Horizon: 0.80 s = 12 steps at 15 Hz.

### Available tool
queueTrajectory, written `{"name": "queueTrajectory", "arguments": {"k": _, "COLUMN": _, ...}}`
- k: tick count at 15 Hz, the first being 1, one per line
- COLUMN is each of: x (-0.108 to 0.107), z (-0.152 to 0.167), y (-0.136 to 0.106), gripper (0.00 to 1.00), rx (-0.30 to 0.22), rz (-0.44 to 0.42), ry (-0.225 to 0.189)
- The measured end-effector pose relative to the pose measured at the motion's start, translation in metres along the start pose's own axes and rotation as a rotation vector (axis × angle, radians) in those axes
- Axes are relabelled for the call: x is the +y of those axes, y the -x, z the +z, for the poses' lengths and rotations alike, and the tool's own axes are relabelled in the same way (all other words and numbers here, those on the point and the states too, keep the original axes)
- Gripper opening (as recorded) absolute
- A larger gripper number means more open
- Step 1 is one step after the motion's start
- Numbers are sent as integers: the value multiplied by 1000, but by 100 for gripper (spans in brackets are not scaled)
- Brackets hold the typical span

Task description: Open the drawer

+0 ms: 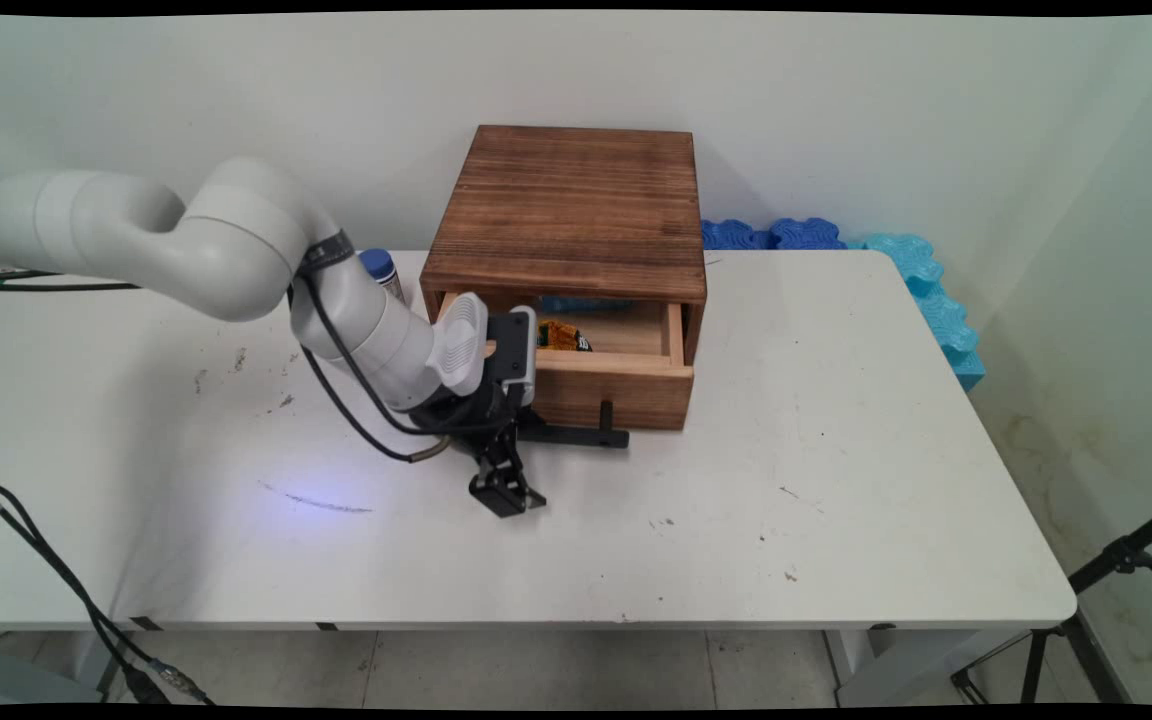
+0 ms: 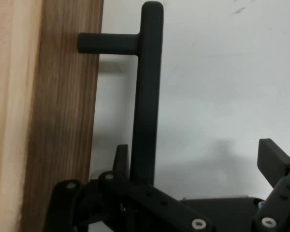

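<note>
A dark wooden box [image 1: 571, 205] stands at the back of the white table [image 1: 836, 480], and its light wood drawer [image 1: 626, 385] is pulled part way out. Across the drawer's front runs a black bar handle [image 1: 576, 437] [image 2: 146, 96]. My gripper [image 1: 508, 495] [image 2: 198, 162] is open, low over the table at the handle's left end. In the hand view the bar runs between the fingers, close to the left finger [image 2: 120, 159] and well apart from the right one [image 2: 273, 162]. Nothing is gripped. The drawer front [image 2: 63, 121] fills that view's left side.
Inside the drawer lie an orange and black packet [image 1: 563, 337] and something blue [image 1: 576, 303] further back. A blue-capped bottle [image 1: 381, 270] stands behind the arm, left of the box. Blue foam pieces [image 1: 921, 290] line the table's far right edge. A tripod leg [image 1: 1116, 560] stands beside the table.
</note>
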<state>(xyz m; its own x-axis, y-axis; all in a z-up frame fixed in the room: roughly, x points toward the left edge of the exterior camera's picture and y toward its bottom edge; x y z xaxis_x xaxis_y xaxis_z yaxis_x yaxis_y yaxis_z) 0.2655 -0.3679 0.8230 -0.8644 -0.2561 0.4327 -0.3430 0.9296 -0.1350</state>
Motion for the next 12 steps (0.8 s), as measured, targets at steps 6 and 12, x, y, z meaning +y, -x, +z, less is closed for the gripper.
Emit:
{"name": "queueTrajectory", "arguments": {"k": 6, "x": 24, "z": -7, "y": 3, "gripper": 100, "rx": 6, "rz": -5, "ry": 32}}
{"name": "queueTrajectory", "arguments": {"k": 12, "x": 51, "z": -13, "y": 6, "gripper": 100, "rx": 12, "rz": -8, "ry": 67}}
